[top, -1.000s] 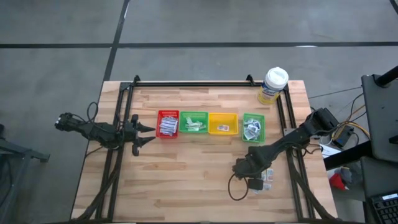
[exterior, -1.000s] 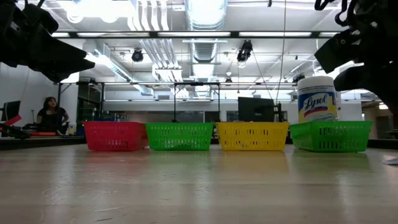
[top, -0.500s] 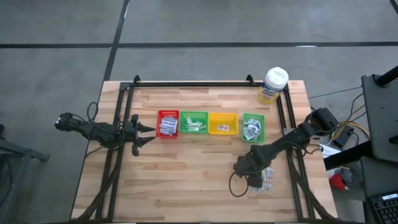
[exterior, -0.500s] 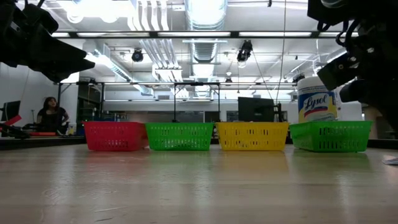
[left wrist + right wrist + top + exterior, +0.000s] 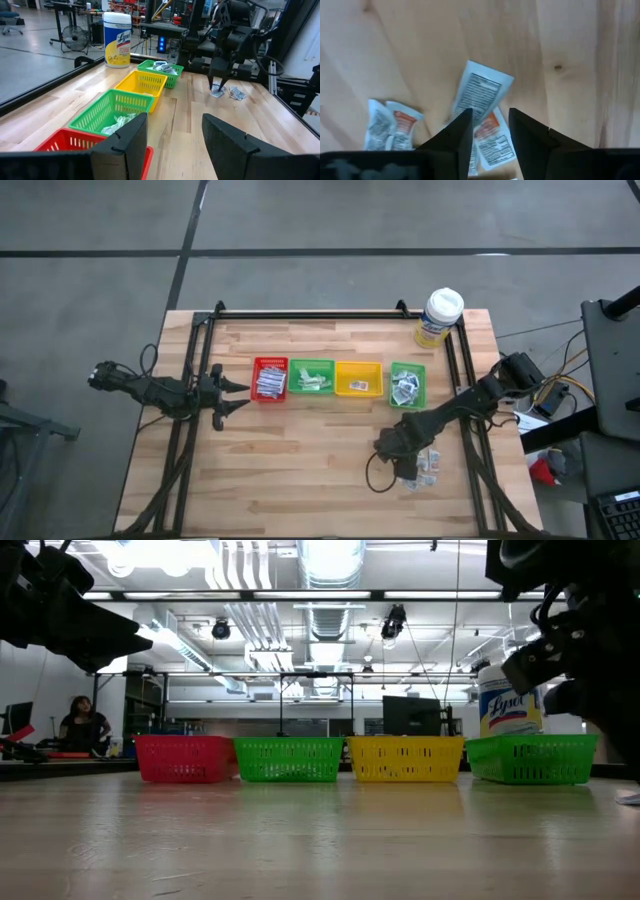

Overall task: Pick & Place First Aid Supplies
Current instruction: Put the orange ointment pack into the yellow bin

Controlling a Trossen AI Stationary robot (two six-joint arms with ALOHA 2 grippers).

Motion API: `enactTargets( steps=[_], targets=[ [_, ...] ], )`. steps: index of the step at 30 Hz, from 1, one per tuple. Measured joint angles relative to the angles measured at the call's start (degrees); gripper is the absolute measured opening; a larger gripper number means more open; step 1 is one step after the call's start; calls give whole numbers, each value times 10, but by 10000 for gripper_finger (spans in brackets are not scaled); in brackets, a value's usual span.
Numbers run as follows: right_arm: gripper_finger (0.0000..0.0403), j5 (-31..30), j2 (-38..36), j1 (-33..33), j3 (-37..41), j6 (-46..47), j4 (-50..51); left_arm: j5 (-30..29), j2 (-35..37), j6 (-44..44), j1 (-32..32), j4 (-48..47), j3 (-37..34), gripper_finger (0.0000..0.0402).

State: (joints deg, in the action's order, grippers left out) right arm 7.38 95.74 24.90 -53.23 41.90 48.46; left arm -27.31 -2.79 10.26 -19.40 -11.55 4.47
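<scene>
The right claw (image 5: 405, 463) hangs over the loose first aid packets (image 5: 425, 465) on the desk (image 5: 300, 460), on the near side of the right-hand green tray (image 5: 407, 385). In its wrist view the fingers (image 5: 456, 131) stand a little apart with nothing held, straddling the edge of a long white printed packet (image 5: 482, 92) that overlaps an orange-marked sachet (image 5: 492, 140); two more sachets (image 5: 390, 125) lie just beside.

Judged from this, the step is the descent onto one packet. The packets are flat and overlapping, so it would be wise to centre on the topmost printed one, come down straight until the tips touch the wood, then pinch an edge so only a single packet lifts.

The left claw (image 5: 172, 132) waits open and empty just beside the red tray (image 5: 270, 380), well away from the pile. The other green tray (image 5: 312, 377), the yellow tray (image 5: 359, 378) and the white-lidded tub (image 5: 438, 318) sit farther back. Nothing blocks the drop, though the right arm's own dark cable loop (image 5: 376, 478) hangs near the pile and could snag. A person (image 5: 82, 725) sits far off in the room
</scene>
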Motion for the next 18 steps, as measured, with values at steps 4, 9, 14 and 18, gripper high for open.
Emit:
enactTargets(
  steps=[4,9,14,18],
  targets=[
    [113,0,0,-1,9,2,-2,0,0,0,0,0,0,188],
    [98,1,0,-1,21,9,-16,0,0,0,0,0,0,188],
    [74,2,0,-1,29,12,-27,0,0,0,0,0,0,188],
    [52,1,-1,-1,30,12,-26,0,0,0,0,0,0,188]
  ],
)
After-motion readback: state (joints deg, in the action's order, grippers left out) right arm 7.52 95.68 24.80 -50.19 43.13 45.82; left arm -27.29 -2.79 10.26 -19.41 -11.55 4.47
